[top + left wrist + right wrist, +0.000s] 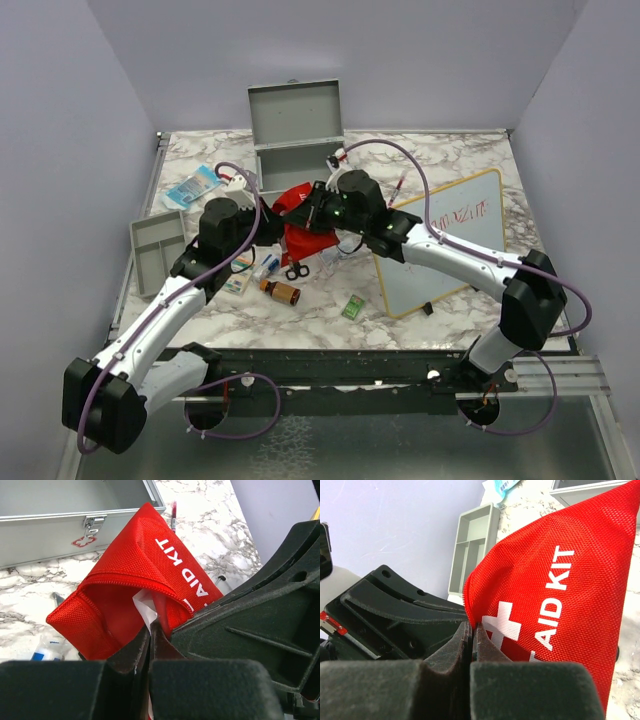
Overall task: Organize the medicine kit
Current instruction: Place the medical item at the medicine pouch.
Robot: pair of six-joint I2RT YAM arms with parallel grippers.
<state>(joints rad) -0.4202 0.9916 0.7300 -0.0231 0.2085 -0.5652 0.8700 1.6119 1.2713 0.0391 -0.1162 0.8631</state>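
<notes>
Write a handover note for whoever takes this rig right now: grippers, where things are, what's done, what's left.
left gripper: shut on the red pouch, whose mouth gapes open.
right gripper: shut on the same pouch, from the other side.
medicine kit: far side of the table, lid up; the pouch is held in front of it.
Done: kit opened; divided tray lies out on the left.
Left: pouch, brown bottle, scissors and green packet are all outside the kit.
</notes>
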